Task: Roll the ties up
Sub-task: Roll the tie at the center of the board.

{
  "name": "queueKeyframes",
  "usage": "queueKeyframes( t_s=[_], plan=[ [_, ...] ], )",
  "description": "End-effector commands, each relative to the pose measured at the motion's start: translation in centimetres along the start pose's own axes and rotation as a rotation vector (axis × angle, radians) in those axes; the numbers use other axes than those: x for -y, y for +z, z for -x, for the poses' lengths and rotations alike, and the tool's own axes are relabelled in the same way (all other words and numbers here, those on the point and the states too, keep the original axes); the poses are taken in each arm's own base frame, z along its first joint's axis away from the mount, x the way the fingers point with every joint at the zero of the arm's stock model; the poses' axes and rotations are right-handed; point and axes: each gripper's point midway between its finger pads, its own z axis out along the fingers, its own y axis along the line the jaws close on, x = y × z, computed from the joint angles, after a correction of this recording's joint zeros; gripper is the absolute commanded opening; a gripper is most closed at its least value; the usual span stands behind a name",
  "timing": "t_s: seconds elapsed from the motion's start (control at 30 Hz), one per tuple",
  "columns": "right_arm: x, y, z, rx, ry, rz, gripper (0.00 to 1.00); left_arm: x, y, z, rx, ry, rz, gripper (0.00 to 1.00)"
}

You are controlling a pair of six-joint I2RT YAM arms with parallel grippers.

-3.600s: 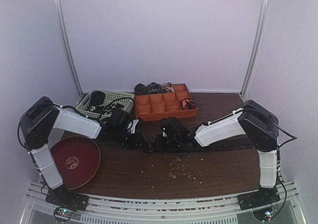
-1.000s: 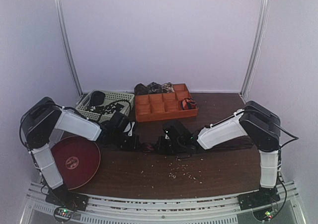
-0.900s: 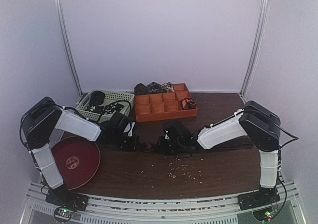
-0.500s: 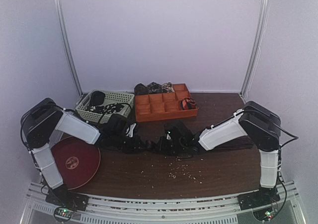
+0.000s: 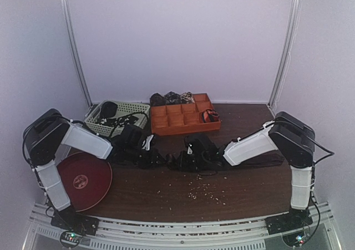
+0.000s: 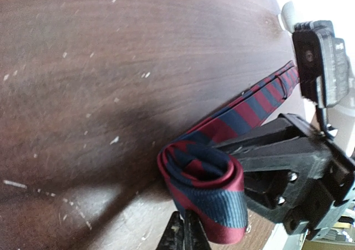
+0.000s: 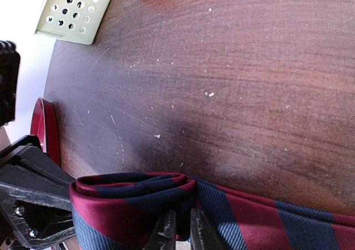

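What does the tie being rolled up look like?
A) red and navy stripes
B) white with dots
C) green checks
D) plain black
A: the tie shows broad red and navy stripes in both wrist views, with one end coiled.

White-shelled left arm [image 5: 86, 141] and right arm [image 5: 249, 147], black joints, black cables

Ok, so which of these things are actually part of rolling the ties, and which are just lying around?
In the job: the striped tie, partly coiled, between the left gripper and right gripper; the coiled tie in the orange tray; the dark ties in the green basket.
Lying about: the red plate; crumbs on the table.
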Motion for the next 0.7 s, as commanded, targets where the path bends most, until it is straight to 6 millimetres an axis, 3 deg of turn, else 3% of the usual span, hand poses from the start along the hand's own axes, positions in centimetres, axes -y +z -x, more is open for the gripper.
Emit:
queueKeyframes(
  t_s=[0.0,0.4,0.67],
  plan=[
    [0.4,-0.1,0.1,-0.021,-0.028,-0.022,0.1,1.9,0.2,1.6,0.021,0.059,-0.047,0.04],
    [1.7,-0.8,1.1,0.011,-0.021,-0.04,0.07,2.3,1.9,1.3,-0.018,0.087,-0.039,0.05],
    [3.3,-2.1,1.5,0.038,-0.008,-0.08,0.13,2.5,2.4,1.4,-0.02,0.098,-0.019,0.08]
  ],
)
